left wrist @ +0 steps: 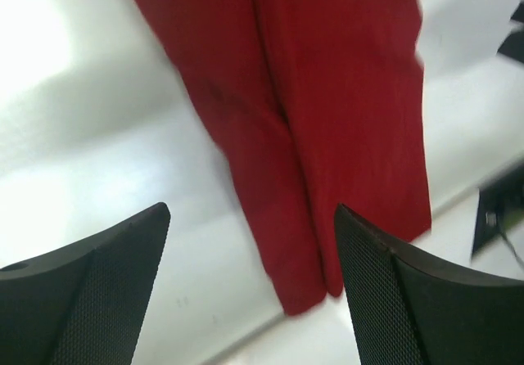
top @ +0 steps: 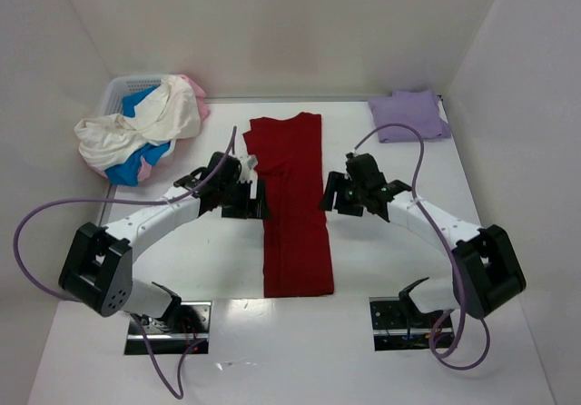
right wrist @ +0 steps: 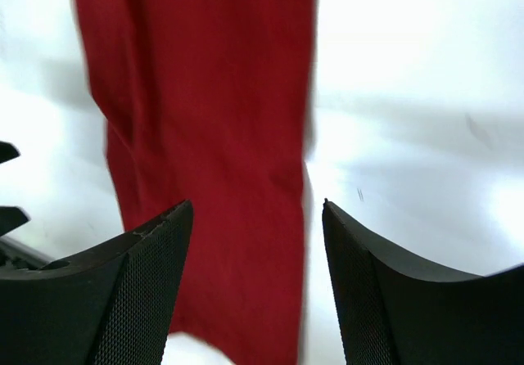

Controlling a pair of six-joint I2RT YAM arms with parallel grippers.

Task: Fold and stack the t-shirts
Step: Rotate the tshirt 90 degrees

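Note:
A dark red t-shirt (top: 292,205) lies flat in the middle of the table, folded lengthwise into a long narrow strip. It shows in the left wrist view (left wrist: 327,111) and the right wrist view (right wrist: 213,136). My left gripper (top: 257,198) hovers at the strip's left edge, open and empty (left wrist: 252,218). My right gripper (top: 331,193) hovers at its right edge, open and empty (right wrist: 258,214). A pale lavender t-shirt (top: 409,114) lies folded at the far right. Cream-white (top: 136,128), bright blue (top: 136,164) and pink (top: 193,87) shirts spill from the basket.
A white lattice basket (top: 127,87) stands at the far left corner. White walls enclose the table on three sides. Purple cables loop from both arms. Two metal base plates (top: 168,328) sit at the near edge.

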